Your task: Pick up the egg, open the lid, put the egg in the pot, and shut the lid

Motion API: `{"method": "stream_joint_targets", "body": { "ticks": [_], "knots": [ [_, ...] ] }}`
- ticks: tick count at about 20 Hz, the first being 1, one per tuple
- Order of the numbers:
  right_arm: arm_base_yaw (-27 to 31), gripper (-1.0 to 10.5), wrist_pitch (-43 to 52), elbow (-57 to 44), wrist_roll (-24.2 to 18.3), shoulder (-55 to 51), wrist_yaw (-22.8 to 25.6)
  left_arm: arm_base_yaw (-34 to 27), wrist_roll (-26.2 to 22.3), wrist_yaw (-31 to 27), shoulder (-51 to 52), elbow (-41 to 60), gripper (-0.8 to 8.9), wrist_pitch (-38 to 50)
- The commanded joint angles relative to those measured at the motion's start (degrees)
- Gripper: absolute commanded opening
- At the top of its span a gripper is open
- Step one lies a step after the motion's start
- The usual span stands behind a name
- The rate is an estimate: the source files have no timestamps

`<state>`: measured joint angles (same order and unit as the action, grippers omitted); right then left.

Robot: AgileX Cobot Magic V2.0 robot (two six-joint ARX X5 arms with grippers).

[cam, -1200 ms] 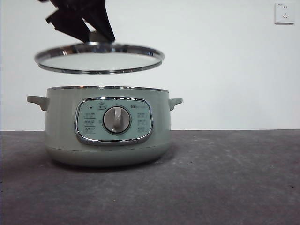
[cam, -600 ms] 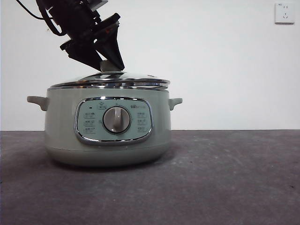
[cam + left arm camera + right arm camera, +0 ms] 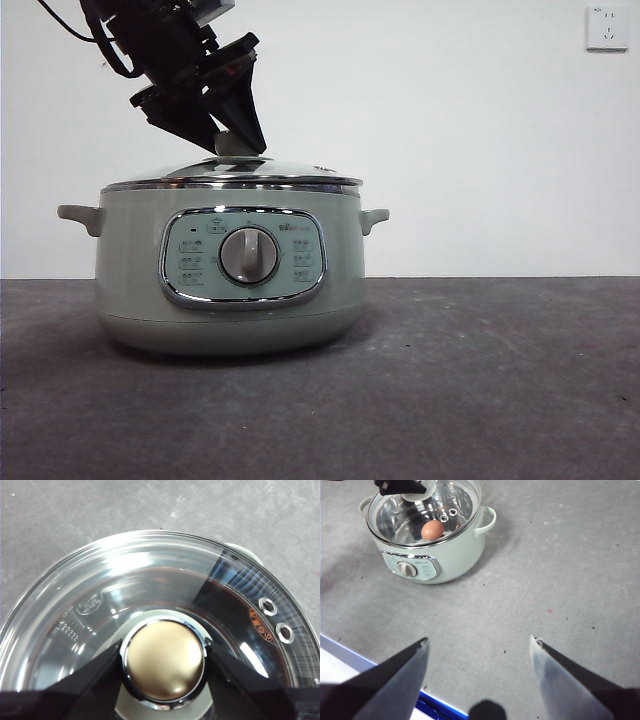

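Note:
The pale green pot (image 3: pixel 130 285) stands on the table with its dial facing the front camera. The glass lid (image 3: pixel 235 172) lies level on the pot's rim. My left gripper (image 3: pixel 235 143) comes down from the top left and is shut on the lid's knob (image 3: pixel 164 660), one jaw on each side. The right wrist view shows the brown egg (image 3: pixel 432 529) through the glass lid (image 3: pixel 400 520), lying inside the pot (image 3: pixel 455 560). My right gripper (image 3: pixel 480 639) is open and empty, high above the table, well away from the pot.
The grey table (image 3: pixel 480 380) stretches to the right of the pot. A white wall with a socket (image 3: pixel 607 27) stands behind. A white and blue table edge (image 3: pixel 350 660) shows in the right wrist view.
The left gripper has lowered the lid from above the pot onto the rim. Half a second ago the lid sat slightly tilted; now it lies level.

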<state>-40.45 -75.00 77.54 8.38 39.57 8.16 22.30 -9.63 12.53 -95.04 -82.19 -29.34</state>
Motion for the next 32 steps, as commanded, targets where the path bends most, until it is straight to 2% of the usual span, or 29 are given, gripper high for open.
{"method": "stream_joint_targets", "body": {
  "ticks": [1,5,13,14,16,17,27,29,32],
  "knots": [
    [-0.1,3.4,0.2,-0.6,0.4,-0.2,0.2,-0.2,0.3,-0.5,-0.7,-0.4,-0.08,-0.2],
    [-0.1,3.4,0.1,-0.6,0.4,-0.2,0.5,-0.2,-1.6,-1.2,-0.7,-0.4,-0.08,-2.8],
    [-0.1,3.4,0.0,-0.6,0.4,-0.2,0.5,-0.1,-0.8,-1.6,-0.7,-0.4,0.08,-2.9],
    [-0.1,3.4,0.0,-0.6,0.4,-0.2,0.5,-0.1,-0.7,-1.6,-0.7,-0.4,0.67,-2.8],
    [-0.1,3.4,0.0,-0.6,0.4,-0.2,0.5,-0.1,0.0,-1.6,-0.7,-0.4,3.4,-2.8],
    [-0.1,3.4,0.0,-0.6,0.4,-0.2,0.5,-0.1,0.0,-1.6,-0.7,-0.4,4.39,-2.8],
    [-0.1,3.4,-0.1,-0.6,0.4,-0.2,0.4,-0.1,0.7,-1.6,4.3,-0.4,4.49,-3.3],
    [-0.1,3.4,0.0,-0.6,0.4,-0.2,0.4,-0.1,0.7,-1.6,7.8,-0.4,4.49,-5.8],
    [-0.1,3.4,0.0,-0.6,0.4,-0.1,0.4,-0.1,2.2,-1.6,15.5,-0.4,4.48,-14.6]
  ]
}}
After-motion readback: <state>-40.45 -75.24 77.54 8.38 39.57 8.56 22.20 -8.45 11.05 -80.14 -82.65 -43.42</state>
